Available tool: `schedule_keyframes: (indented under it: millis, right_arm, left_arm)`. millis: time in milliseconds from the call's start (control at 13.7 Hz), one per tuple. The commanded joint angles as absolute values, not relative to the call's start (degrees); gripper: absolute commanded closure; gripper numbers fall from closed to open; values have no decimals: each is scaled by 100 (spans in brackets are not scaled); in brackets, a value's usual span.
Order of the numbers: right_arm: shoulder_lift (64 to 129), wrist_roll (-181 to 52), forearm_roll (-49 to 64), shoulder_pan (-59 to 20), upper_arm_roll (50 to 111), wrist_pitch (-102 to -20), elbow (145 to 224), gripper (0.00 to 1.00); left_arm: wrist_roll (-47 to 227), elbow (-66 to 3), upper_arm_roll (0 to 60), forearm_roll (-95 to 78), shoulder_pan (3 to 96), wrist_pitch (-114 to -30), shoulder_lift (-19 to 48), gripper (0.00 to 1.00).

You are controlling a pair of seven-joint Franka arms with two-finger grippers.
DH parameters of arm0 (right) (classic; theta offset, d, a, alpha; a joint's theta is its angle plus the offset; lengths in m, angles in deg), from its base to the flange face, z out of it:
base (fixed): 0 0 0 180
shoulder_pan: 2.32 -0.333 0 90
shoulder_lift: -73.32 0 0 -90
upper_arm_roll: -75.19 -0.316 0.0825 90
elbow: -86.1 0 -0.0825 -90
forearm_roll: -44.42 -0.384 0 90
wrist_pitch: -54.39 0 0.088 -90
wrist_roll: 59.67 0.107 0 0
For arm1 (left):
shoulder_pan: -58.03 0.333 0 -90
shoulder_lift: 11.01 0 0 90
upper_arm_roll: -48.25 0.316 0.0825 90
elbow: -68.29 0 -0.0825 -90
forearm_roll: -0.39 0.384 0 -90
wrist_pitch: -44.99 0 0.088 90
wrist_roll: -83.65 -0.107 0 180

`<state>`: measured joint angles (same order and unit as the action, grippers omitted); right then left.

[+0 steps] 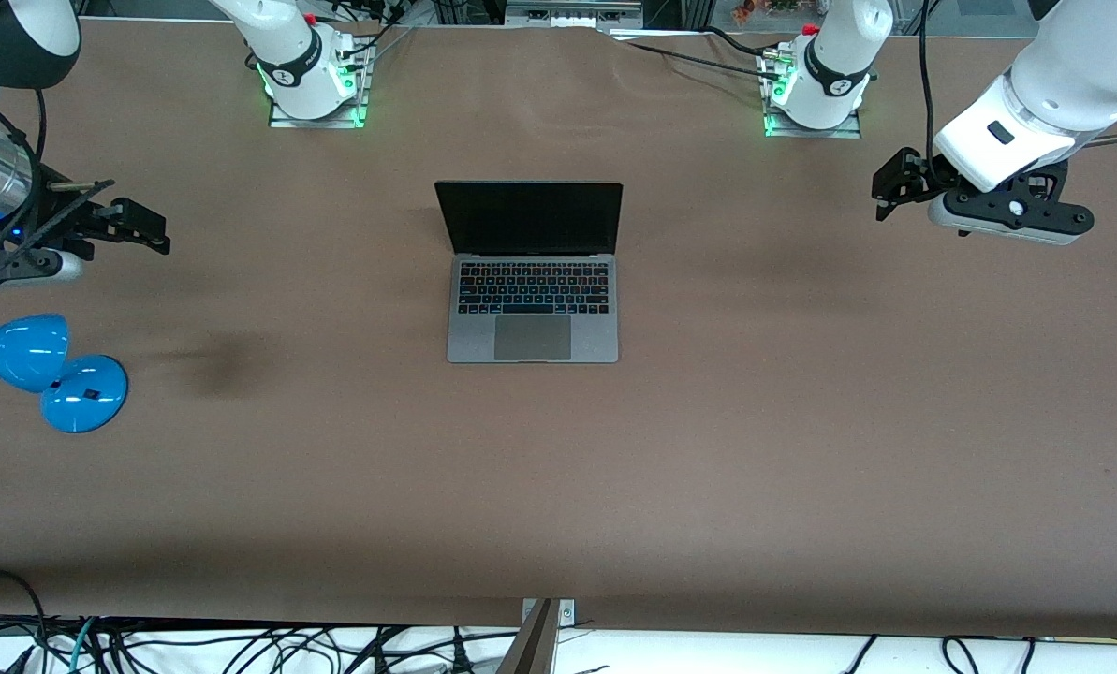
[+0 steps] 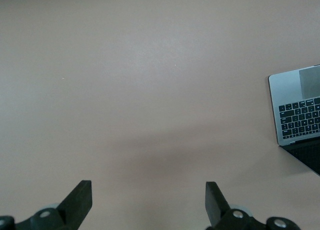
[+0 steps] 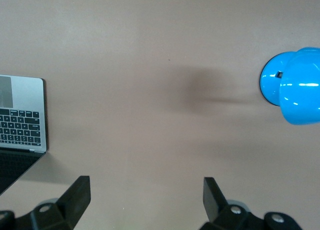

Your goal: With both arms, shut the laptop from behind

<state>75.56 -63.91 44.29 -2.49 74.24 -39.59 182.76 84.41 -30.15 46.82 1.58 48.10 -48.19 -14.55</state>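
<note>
The space-grey laptop (image 1: pixel 532 300) stands open in the middle of the brown table (image 1: pixel 801 421), its black screen upright and facing the front camera. A corner of it shows in the left wrist view (image 2: pixel 299 115) and in the right wrist view (image 3: pixel 20 115). My left gripper (image 1: pixel 890 185) is open and empty, up over bare table toward the left arm's end, well apart from the laptop; its fingers (image 2: pixel 80 197) show wide apart. My right gripper (image 1: pixel 141 225) is open and empty over the right arm's end of the table; its fingers (image 3: pixel 77 192) show wide apart.
A blue desk lamp (image 1: pixel 52 370) stands on the table at the right arm's end, nearer the front camera than the right gripper; it shows in the right wrist view (image 3: pixel 292 85). Both arm bases (image 1: pixel 310 80) sit along the table's edge farthest from the camera. Cables hang below the near edge.
</note>
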Motion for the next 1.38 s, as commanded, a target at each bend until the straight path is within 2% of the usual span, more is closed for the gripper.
schedule_keyframes:
  millis: [0,655,947,1092,1311]
  right_arm:
    - [7473,-6398,4337,-224,7387,-3485,18094,0]
    - [7517,-6451,4337,-259,7352,-3464,18163,0]
    - [7525,-6451,4346,-285,7352,-3438,18216,0]
    - [7517,-6433,4328,-303,7343,-3491,18208,0]
    - [7525,-6433,4127,-356,7264,-3465,18208,0]
  left_arm:
    - [8417,-2935,4702,48,4836,-4809,-1427,0]
    - [8435,-2865,4685,48,4906,-4800,-1295,0]
    - [8452,-2908,4641,-152,4897,-4537,-1339,0]
    - [8723,-2961,4414,-443,4845,-4510,-1330,0]
    - [9724,-2961,3746,-644,4845,-4545,-1321,0]
